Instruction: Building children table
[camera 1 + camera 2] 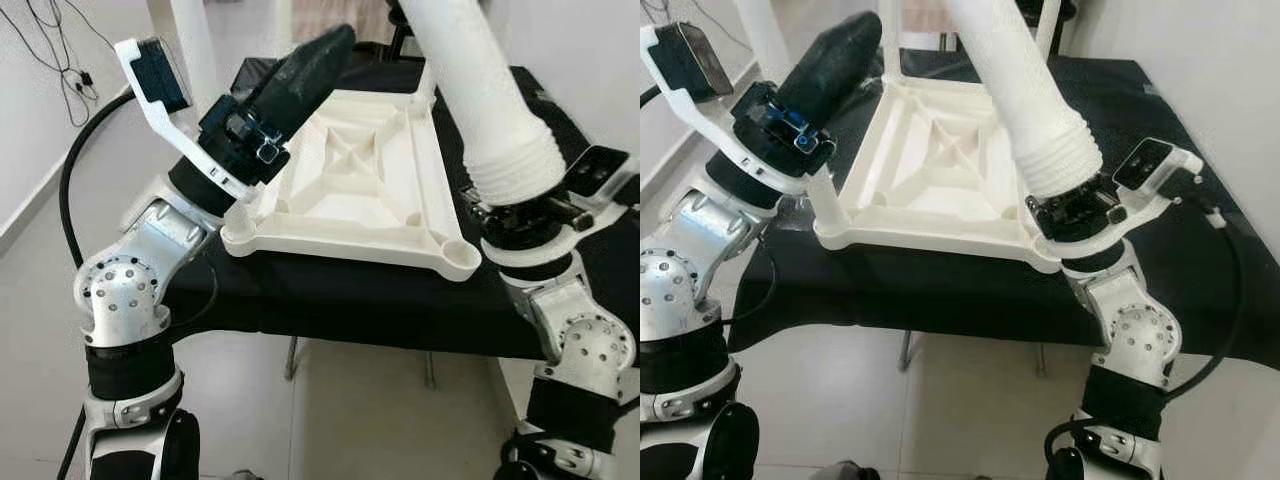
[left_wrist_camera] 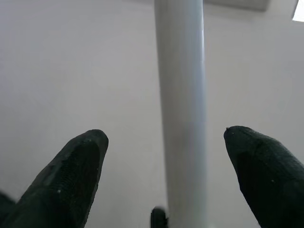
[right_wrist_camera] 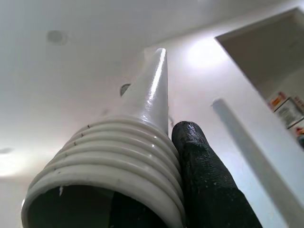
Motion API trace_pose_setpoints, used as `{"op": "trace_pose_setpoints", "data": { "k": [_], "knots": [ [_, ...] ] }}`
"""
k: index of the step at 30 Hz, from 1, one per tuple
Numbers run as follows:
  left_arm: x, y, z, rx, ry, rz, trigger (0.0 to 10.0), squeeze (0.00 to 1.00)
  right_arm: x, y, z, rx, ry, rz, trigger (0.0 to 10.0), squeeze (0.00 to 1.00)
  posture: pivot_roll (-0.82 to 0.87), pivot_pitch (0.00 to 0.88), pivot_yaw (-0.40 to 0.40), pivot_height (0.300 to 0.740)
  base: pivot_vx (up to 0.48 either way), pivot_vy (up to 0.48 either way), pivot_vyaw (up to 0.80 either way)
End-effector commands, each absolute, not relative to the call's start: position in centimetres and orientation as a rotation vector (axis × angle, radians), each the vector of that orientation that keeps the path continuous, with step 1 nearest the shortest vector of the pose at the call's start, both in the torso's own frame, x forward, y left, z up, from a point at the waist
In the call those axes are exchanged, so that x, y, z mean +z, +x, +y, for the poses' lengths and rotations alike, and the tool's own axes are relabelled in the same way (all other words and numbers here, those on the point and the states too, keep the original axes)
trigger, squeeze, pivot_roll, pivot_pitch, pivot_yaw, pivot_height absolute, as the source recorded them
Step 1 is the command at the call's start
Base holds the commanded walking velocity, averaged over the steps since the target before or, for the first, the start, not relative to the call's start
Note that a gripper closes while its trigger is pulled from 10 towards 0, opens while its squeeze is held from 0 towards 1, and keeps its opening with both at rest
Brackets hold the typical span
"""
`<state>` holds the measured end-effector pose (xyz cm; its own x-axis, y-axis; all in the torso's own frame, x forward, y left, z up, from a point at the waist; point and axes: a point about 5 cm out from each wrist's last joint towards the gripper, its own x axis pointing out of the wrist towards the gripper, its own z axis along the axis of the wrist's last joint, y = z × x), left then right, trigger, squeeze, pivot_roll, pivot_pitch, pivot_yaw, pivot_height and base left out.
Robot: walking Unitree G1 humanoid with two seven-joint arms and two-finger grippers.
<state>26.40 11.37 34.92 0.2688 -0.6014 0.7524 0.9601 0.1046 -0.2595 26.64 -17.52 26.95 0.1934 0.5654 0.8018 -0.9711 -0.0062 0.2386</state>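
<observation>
The white plastic table top [image 1: 350, 170] lies upside down on a black-covered table [image 1: 330, 300]. A white leg [image 1: 826, 205] stands upright in its near left corner. My left gripper [image 2: 165, 133] is raised beside that leg, open, with another leg between its black fingers [image 2: 80, 171] and untouched by them. My right gripper [image 1: 1070, 210] is shut on this other white leg [image 1: 480, 90]. It holds the leg near its ribbed threaded end [image 3: 118, 161], high above the table. One black finger [image 3: 204, 175] presses against the ribs; the other is hidden.
Two more white legs [image 1: 890, 40] [image 1: 1048, 22] rise from the far corners of the top. The black table's front edge is close before me, with pale tiled floor [image 1: 350, 420] below. A white wall [image 1: 1230, 70] stands to the right and cables [image 1: 60, 50] hang at left.
</observation>
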Motion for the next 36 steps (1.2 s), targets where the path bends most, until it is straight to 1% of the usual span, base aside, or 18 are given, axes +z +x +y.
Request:
{"op": "trace_pose_setpoints", "data": {
  "k": [1,2,3,6,12,13,16,18,20,22,25,26,27,28,29,36],
  "knots": [
    [35.6,25.9,11.6,-1.3,-0.87,-0.546,10.0,0.0,27.2,26.1,-17.2,1.386,0.896,-0.568,10.0,0.0,0.0,0.051,-0.037,0.74,0.0,0.0,0.0],
    [35.6,25.9,11.6,-1.3,-0.87,-0.546,10.0,0.0,27.2,26.1,-17.2,1.386,0.896,-0.568,10.0,0.0,0.0,0.051,-0.037,0.74,0.0,0.0,0.0],
    [36.2,25.8,12.1,-1.316,-0.919,-0.57,10.0,0.0,27.0,26.1,-16.2,1.426,0.841,-0.522,10.0,0.0,0.0,0.05,-0.038,0.74,0.0,0.0,0.0],
    [36.4,25.7,12.4,-1.324,-0.934,-0.581,10.0,0.0,26.7,26.2,-15.4,1.447,0.792,-0.472,10.0,0.0,0.0,0.048,-0.04,0.74,0.0,0.0,0.0],
    [36.6,25.7,12.6,-1.336,-0.938,-0.579,10.0,0.0,26.2,26.3,-15.1,1.46,0.779,-0.45,10.0,0.0,0.01,0.045,-0.043,0.74,0.0,0.0,0.0],
    [36.9,25.6,12.9,-1.343,-0.943,-0.581,10.0,0.0,25.2,26.7,-15.3,1.455,0.759,-0.415,10.0,0.0,0.01,0.045,-0.044,0.74,0.0,0.0,0.0],
    [37.2,25.4,13.3,-1.346,-0.943,-0.586,10.0,0.0,24.2,26.9,-15.8,1.437,0.722,-0.376,10.0,0.0,0.01,0.048,-0.044,0.74,0.0,0.0,0.0],
    [37.2,25.4,13.3,-1.346,-0.943,-0.586,10.0,0.0,24.2,26.9,-15.8,1.437,0.722,-0.376,10.0,0.0,0.01,0.048,-0.044,0.74,0.0,0.0,0.0],
    [37.5,25.3,13.5,-1.352,-0.95,-0.582,10.0,0.0,23.4,26.9,-16.8,1.4,0.7,-0.342,10.0,0.0,0.01,0.051,-0.053,0.74,0.0,0.0,0.0],
    [37.5,25.3,13.5,-1.352,-0.95,-0.582,10.0,0.0,23.4,26.9,-16.8,1.4,0.7,-0.342,10.0,0.0,0.01,0.051,-0.053,0.74,0.0,0.0,0.0],
    [37.6,25.1,13.7,-1.363,-0.971,-0.576,10.0,0.0,22.7,27.0,-18.0,1.336,0.68,-0.318,10.0,0.0,0.0,0.058,-0.056,0.74,0.0,0.0,0.0],
    [37.6,25.1,13.7,-1.363,-0.971,-0.576,10.0,0.0,22.7,27.0,-18.0,1.336,0.68,-0.318,10.0,0.0,0.0,0.058,-0.056,0.74,0.0,0.0,0.0],
    [37.6,25.0,13.7,-1.368,-0.978,-0.574,4.2,0.0,22.6,27.1,-18.2,1.323,0.671,-0.313,10.0,0.0,0.0,0.06,-0.057,0.74,0.0,0.0,0.0],
    [37.6,25.0,13.7,-1.368,-0.978,-0.574,4.2,0.0,22.6,27.1,-18.2,1.323,0.671,-0.313,10.0,0.0,0.0,0.06,-0.057,0.74,0.0,0.0,0.0],
    [37.6,24.9,13.7,-1.373,-0.983,-0.57,0.0,0.0,22.4,27.2,-18.4,1.305,0.659,-0.307,10.0,0.0,0.0,0.062,-0.058,0.74,0.0,0.0,0.0],
    [37.6,24.6,13.8,-1.378,-0.993,-0.571,0.0,0.0,22.0,27.4,-18.4,1.292,0.632,-0.293,10.0,0.0,0.0,0.065,-0.061,0.74,0.0,0.0,0.0]
  ]
}}
